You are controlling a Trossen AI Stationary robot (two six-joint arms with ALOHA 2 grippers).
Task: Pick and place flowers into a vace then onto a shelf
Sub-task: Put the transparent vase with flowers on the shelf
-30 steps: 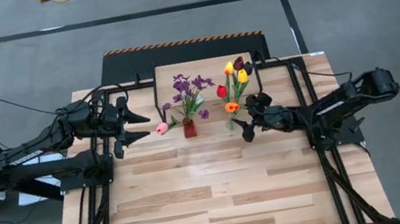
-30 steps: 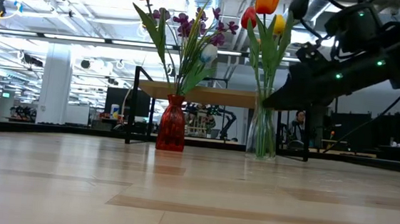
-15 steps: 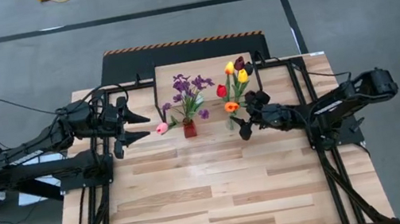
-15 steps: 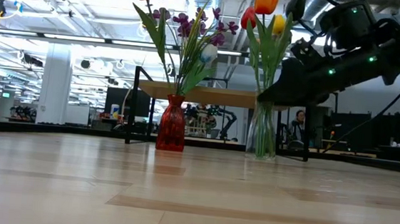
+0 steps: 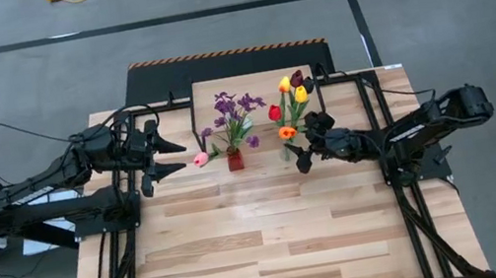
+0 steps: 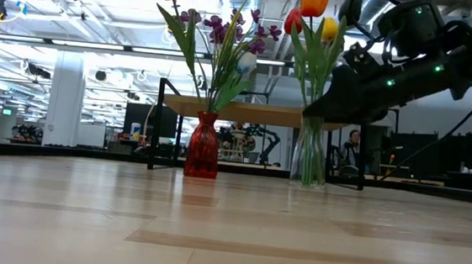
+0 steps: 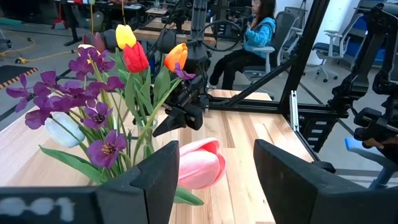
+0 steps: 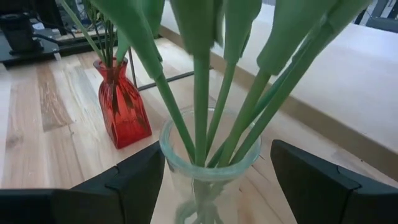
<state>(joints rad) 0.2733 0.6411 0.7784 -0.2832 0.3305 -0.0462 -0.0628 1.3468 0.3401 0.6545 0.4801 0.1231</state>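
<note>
A clear glass vase (image 8: 208,163) holds red, orange, yellow and maroon tulips (image 5: 290,102) and stands on the table in front of the shelf (image 5: 255,88). My right gripper (image 5: 298,146) is open, and its fingers stand on either side of the vase's rim (image 8: 186,167) without visibly touching it. A red vase (image 5: 234,160) to its left holds purple sprigs, a white flower and a pink tulip (image 7: 200,163) that leans out toward my left gripper (image 5: 182,156). That gripper is open and hovers just short of the pink tulip's head.
The shelf (image 6: 246,112) has a light wood top on thin black legs and stands directly behind both vases. Black frame rails (image 5: 116,250) run along the table's left and right edges. The near half of the plank tabletop (image 5: 265,246) is bare wood. A seated person (image 7: 258,31) shows beyond the table.
My right gripper has moved a little toward the table's left and far edge. It has closed in on the clear vase until its open fingers stand on either side of the rim. The vases and flowers have stayed in place.
</note>
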